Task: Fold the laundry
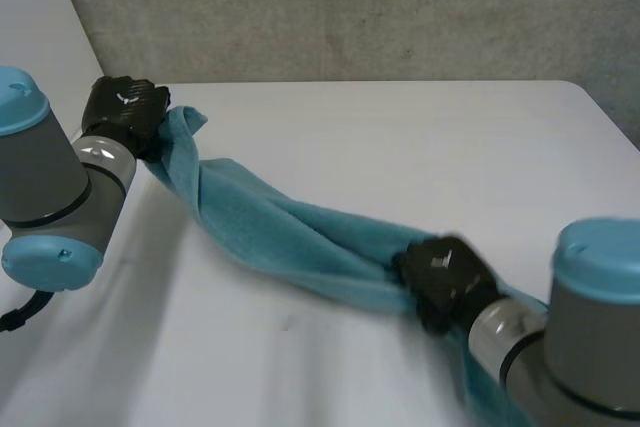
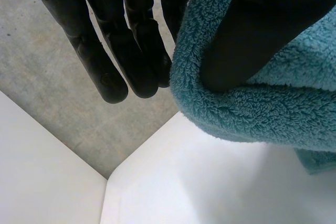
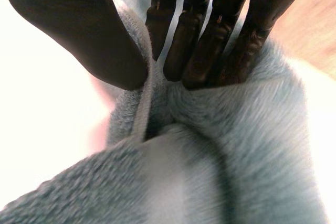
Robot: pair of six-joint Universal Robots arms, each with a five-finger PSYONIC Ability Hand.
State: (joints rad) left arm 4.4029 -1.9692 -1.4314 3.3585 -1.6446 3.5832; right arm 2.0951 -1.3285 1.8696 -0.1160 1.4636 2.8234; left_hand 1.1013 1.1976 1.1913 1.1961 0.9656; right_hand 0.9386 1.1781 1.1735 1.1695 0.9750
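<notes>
A teal towel (image 1: 280, 222) lies twisted in a long band across the white table (image 1: 400, 137), held at both ends. My left hand (image 1: 125, 112) holds its far left end, well above the table. In the left wrist view the towel (image 2: 262, 114) wraps round the thumb (image 2: 247, 35) and is pinched against the straight fingers (image 2: 131, 40). My right hand (image 1: 445, 282) grips the near right end. There, the thumb (image 3: 94, 35) and fingers (image 3: 210, 40) pinch a fold of towel (image 3: 236, 145) between them.
A grey wall (image 1: 350, 7) runs behind the table's far edge. Bare white tabletop lies on both sides of the towel band. The table's far left corner (image 2: 113, 179) sits below my left hand.
</notes>
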